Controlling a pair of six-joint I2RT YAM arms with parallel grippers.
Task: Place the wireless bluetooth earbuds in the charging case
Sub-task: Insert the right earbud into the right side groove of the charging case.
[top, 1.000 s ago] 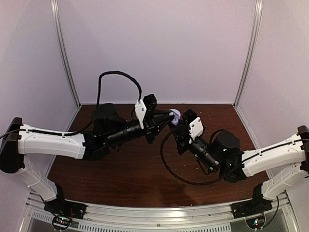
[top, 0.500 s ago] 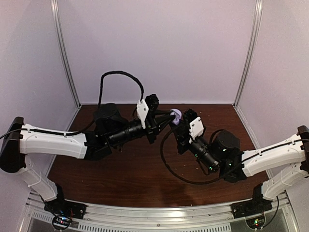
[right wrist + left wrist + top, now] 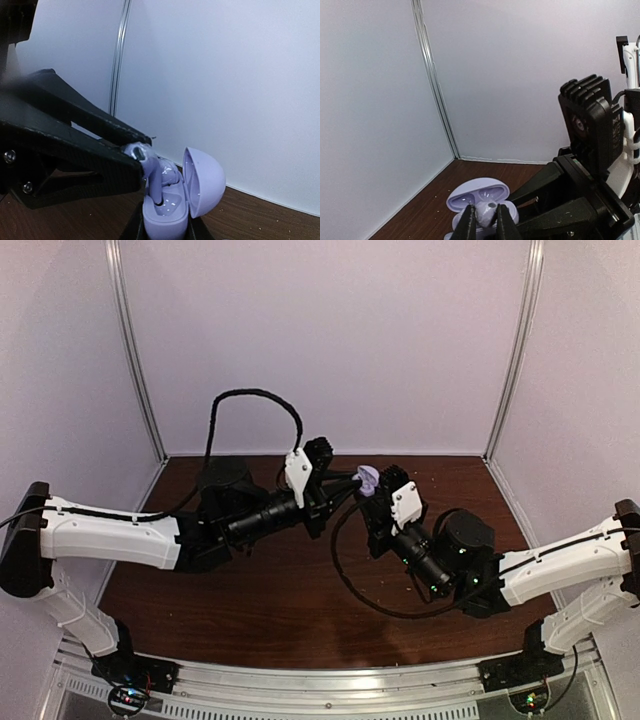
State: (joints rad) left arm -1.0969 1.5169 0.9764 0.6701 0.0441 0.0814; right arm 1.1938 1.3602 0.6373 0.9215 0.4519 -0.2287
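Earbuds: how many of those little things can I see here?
2 earbuds: one pinched in the left gripper, its stem reaching into the open lilac charging case. The second sits inside the case.

1. My left arm stretches rightward; left gripper [image 3: 352, 481] nearly closed, pinching an earbud [image 3: 485, 211].
2. My right arm angles leftward; right gripper [image 3: 372, 498] clamped on the charging case [image 3: 165, 215].
3. Both grippers meet tip to tip.
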